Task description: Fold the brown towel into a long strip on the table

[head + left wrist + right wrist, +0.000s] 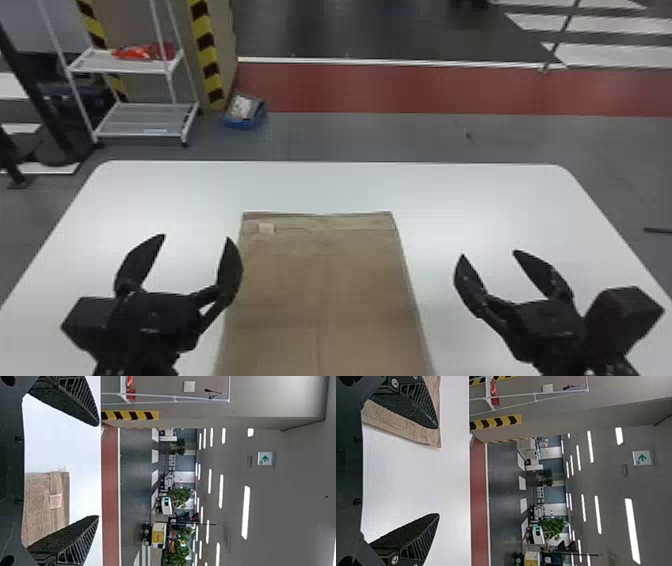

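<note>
The brown towel [322, 290] lies flat on the white table, a long panel running toward the bottom edge of the head view, with a small pale tag near its far edge. My left gripper [196, 236] stands open at the towel's left side, one finger overlapping its left edge in that view. My right gripper [487, 252] is open over the bare table to the right of the towel. In the left wrist view the left gripper [99, 471] has the tagged towel corner [35, 498] beyond its fingers. In the right wrist view the right gripper [439, 471] is empty, with the towel edge [395, 423] behind one finger.
The white table [475, 200] has rounded far corners. Behind it on the floor stand a white shelf rack [145, 120] holding something red and a blue container [245, 120]. White table surface lies on both sides of the towel and beyond its far edge.
</note>
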